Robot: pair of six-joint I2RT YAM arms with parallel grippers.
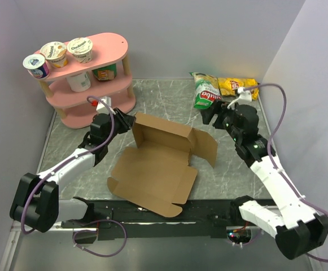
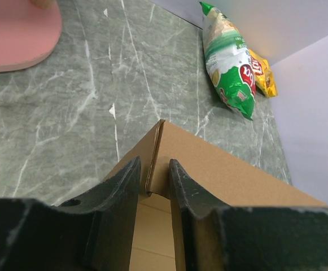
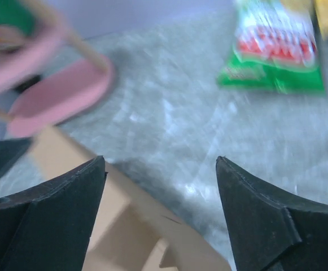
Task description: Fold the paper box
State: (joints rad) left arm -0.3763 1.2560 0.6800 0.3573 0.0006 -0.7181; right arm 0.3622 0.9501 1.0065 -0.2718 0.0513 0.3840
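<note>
The paper box (image 1: 152, 166) is a plain brown cardboard sheet lying open mid-table, with its back wall and right flap raised. My left gripper (image 1: 131, 120) is at the box's back-left corner. In the left wrist view the fingers (image 2: 154, 169) are nearly closed, with the upright corner edge of the box (image 2: 226, 169) pinched between them. My right gripper (image 1: 209, 117) hovers beyond the raised right flap. In the blurred right wrist view it (image 3: 161, 164) is wide open and empty, with the box's edge (image 3: 130, 237) below it.
A pink three-tier shelf (image 1: 90, 84) with yogurt cups stands at the back left, close to my left arm. A green chip bag (image 1: 206, 90) and a yellow chip bag (image 1: 237, 86) lie at the back right, just behind my right gripper. Walls close in on both sides.
</note>
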